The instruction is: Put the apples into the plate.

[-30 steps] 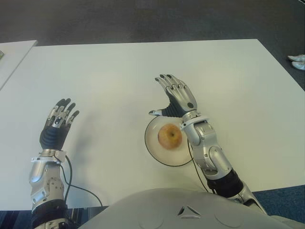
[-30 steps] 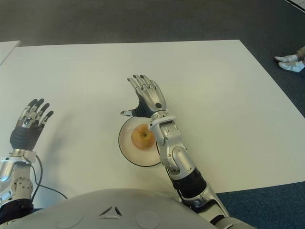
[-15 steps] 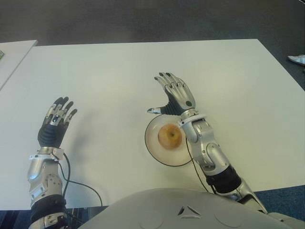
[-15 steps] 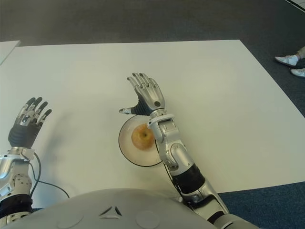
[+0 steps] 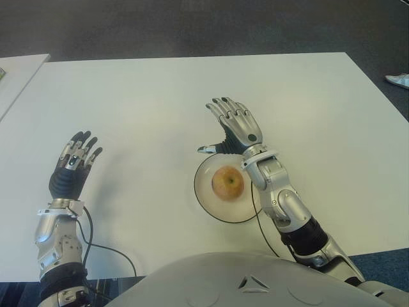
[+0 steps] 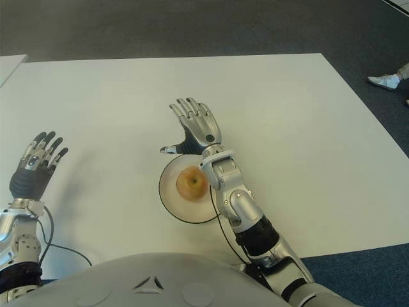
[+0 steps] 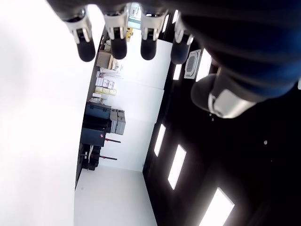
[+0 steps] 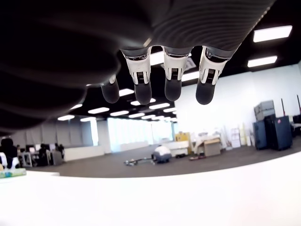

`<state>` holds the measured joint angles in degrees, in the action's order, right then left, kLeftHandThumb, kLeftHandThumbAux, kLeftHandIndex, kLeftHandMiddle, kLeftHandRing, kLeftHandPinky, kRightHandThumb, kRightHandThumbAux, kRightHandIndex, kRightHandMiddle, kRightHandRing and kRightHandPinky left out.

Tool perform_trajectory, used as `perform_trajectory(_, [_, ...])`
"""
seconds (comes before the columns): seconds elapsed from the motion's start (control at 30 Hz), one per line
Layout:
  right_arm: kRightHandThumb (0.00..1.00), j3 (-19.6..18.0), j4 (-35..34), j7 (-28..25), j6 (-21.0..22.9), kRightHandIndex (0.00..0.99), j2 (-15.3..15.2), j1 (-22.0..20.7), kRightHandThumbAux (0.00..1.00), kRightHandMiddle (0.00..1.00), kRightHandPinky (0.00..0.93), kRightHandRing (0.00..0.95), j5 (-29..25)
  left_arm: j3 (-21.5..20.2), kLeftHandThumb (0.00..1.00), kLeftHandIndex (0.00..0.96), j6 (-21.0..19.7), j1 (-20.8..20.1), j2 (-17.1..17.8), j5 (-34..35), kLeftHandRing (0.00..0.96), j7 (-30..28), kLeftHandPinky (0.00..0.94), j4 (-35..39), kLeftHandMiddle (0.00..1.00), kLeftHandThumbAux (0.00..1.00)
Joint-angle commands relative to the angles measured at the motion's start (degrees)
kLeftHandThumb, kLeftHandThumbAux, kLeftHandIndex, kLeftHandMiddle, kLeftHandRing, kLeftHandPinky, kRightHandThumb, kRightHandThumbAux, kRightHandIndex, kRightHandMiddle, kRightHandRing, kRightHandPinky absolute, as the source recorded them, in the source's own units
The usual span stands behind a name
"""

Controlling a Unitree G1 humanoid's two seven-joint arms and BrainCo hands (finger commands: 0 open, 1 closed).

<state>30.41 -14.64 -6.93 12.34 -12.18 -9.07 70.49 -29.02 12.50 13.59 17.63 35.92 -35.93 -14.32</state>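
A yellow-red apple (image 5: 227, 183) lies in the white plate (image 5: 208, 201) with a dark rim, near the table's front middle. My right hand (image 5: 231, 128) is raised just beyond the plate's far edge, palm down and fingers spread, holding nothing; its thumb (image 5: 206, 149) sticks out over the plate's far rim. In the right wrist view its fingertips (image 8: 142, 95) point out straight with nothing between them. My left hand (image 5: 75, 162) shows far to the left of the plate, fingers spread and empty.
The white table (image 5: 160, 102) stretches wide around the plate. A second white surface (image 5: 16, 73) shows at the far left. Dark carpet lies beyond the table, and a person's shoe (image 5: 397, 79) shows at the right edge. A black cable (image 5: 105, 249) runs by my left forearm.
My right forearm has swung slightly, the hand staying open above the plate's far rim. The left hand has drifted a little left and toward me. The apple has not moved.
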Motion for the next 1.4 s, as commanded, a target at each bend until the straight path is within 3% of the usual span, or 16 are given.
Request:
perform_trajectory(0.03, [0.0, 0.0, -0.1, -0.5, -0.6, 0.047, -0.1, 1.0, 0.347, 0.037, 0.0, 0.0, -0.7, -0.3, 0.364, 0.126, -0.7, 1.6, -0.3, -0.2, 0.019, -0.8, 0.1, 1.3, 0.017, 0.486])
perform_trajectory(0.33, [0.0, -0.5, 2.7, 1.4, -2.2, 0.071, -0.1, -0.5, 0.328, 0.005, 0.0, 0.0, -2.8, 0.1, 0.364, 0.126, -0.7, 2.0, -0.7, -0.4, 0.019, -0.3, 0.1, 2.2, 0.017, 0.486])
perform_trajectory(0.87, [0.0, -1.1, 0.4, 1.9, -3.1, 0.076, -1.8, 1.9, 0.325, 0.0, 0.0, 0.0, -3.3, 0.5, 0.364, 0.126, -0.3, 4.4, -2.4, -0.6, 0.019, -0.1, 0.1, 4.9, 0.017, 0.486])
perform_trajectory(1.07, [0.0, -0.3, 4.3, 9.5, -6.7, 0.046, -0.8, 0.7, 0.341, 0.0, 0.0, 0.0, -4.6, 0.3, 0.364, 0.126, 0.3, 6.2, -3.0, -0.2, 0.019, -0.9, 0.1, 5.7, 0.017, 0.486])
perform_trajectory(1.4, [0.0, -0.5, 1.3, 10.0, -7.1, 0.035, -1.0, 3.5, 0.346, 0.0, 0.0, 0.0, -4.3, -0.1, 0.364, 0.126, 0.3, 9.2, -3.8, 0.6, 0.019, -1.5, 0.1, 8.4, 0.017, 0.486])
